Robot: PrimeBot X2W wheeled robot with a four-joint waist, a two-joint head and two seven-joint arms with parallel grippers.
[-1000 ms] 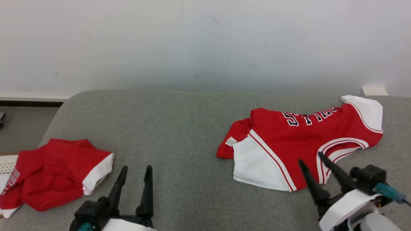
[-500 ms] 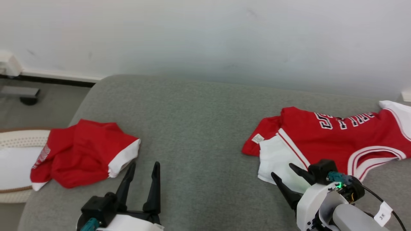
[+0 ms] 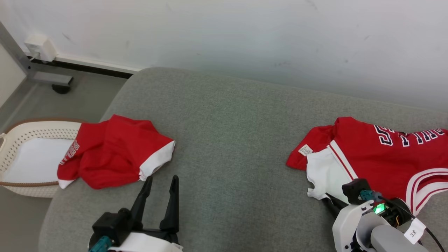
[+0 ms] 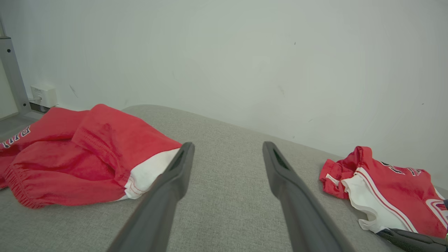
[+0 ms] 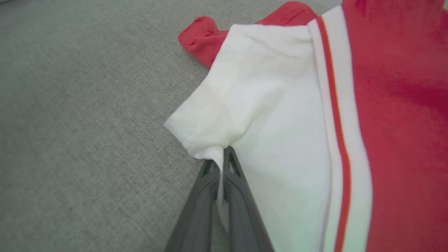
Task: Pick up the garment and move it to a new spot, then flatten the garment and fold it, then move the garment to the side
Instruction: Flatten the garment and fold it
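Nearest to me, at about seven o'clock in the head view, my left claw stood released, its two dark fingers spread wide and pointing toward twelve with nothing between them. In its wrist view the left claw hung over bare grey worktop.

At about four o'clock my right claw was low on the worktop, mostly hidden behind its own pale wrist, where a green light glowed. The right wrist view settled its state: the right claw was clenched on the near corner of the white panel of the jersey, with a thin fold of white cloth pinched between the fingertips.

The jersey lay spread on the worktop at three o'clock, red with white and red stripes and dark lettering toward its far edge. Its white panel faced me, and a small label showed at its left corner.

Well apart from it, at nine o'clock, a second red garment with a white band lay crumpled at the worktop's left edge, one end drooping over a cream basket on the floor.

Farthest away, at twelve, ran a white wall, with a small socket box at eleven.
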